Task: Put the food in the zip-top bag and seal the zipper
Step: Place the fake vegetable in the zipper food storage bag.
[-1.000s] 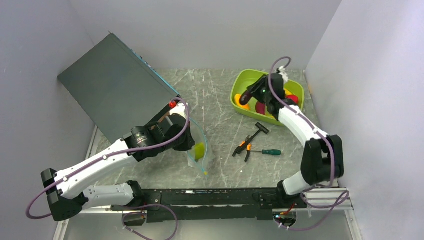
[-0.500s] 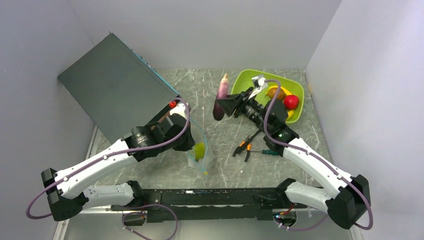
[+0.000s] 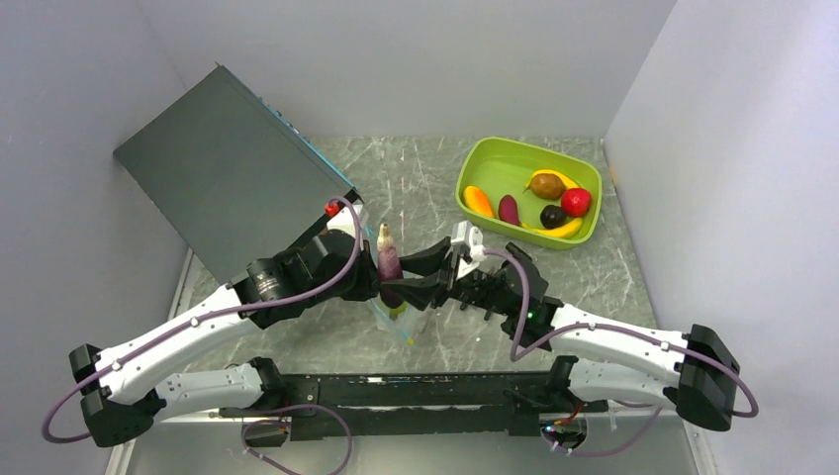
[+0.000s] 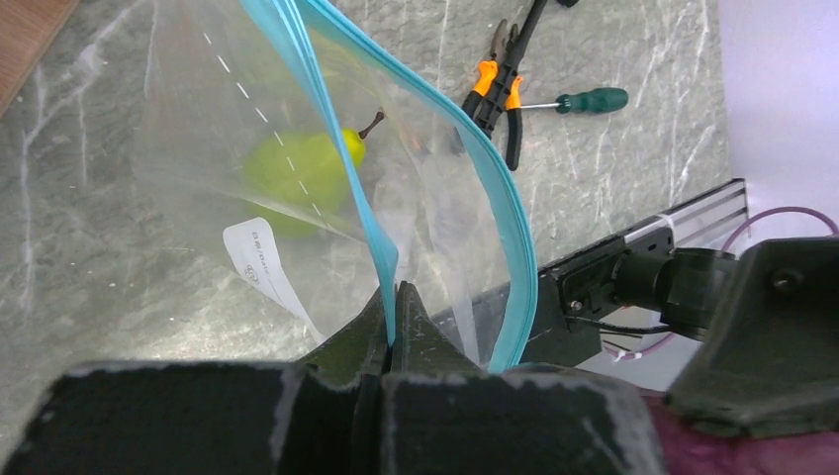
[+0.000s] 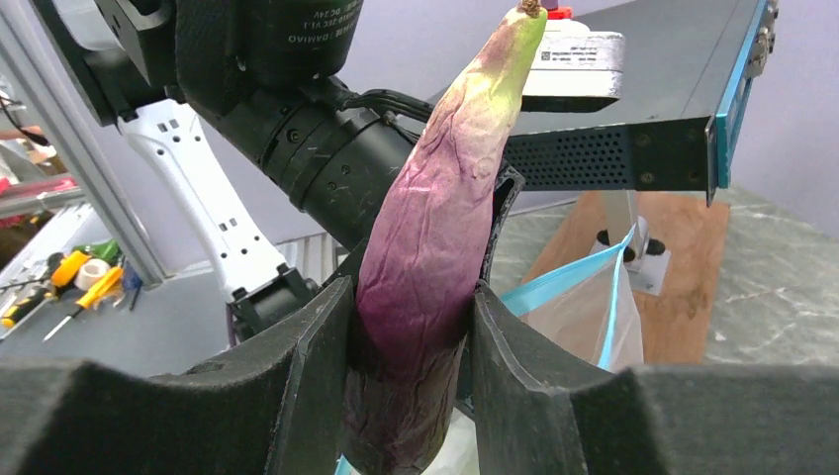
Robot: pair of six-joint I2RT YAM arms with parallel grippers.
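Observation:
My left gripper point(image 4: 394, 297) is shut on the blue-green zipper point(image 4: 384, 259) of the clear zip-top bag point(image 4: 297, 198) and holds its mouth open. A green pear point(image 4: 297, 170) lies inside the bag. My right gripper point(image 5: 411, 327) is shut on a purple eggplant point(image 5: 435, 237), upright, right over the bag's mouth point(image 3: 396, 302). In the top view the eggplant point(image 3: 388, 265) stands between the two grippers. An orange piece point(image 3: 478, 201), a purple piece point(image 3: 509, 210), a brown pear point(image 3: 545, 184), a dark plum point(image 3: 553, 216), a red fruit point(image 3: 576, 201) and yellow bananas point(image 3: 562, 230) lie in the lime-green tray.
The lime-green tray point(image 3: 475, 163) sits at the back right. Black-and-orange pliers point(image 4: 495, 84) and a green-handled screwdriver point(image 4: 584, 100) lie on the marble table beside the bag. A dark grey box point(image 3: 223, 168) leans at the back left.
My right gripper has lifted the purple eggplant out of the tray and carried it left and nearer, to the bag's mouth. My left gripper still holds the bag.

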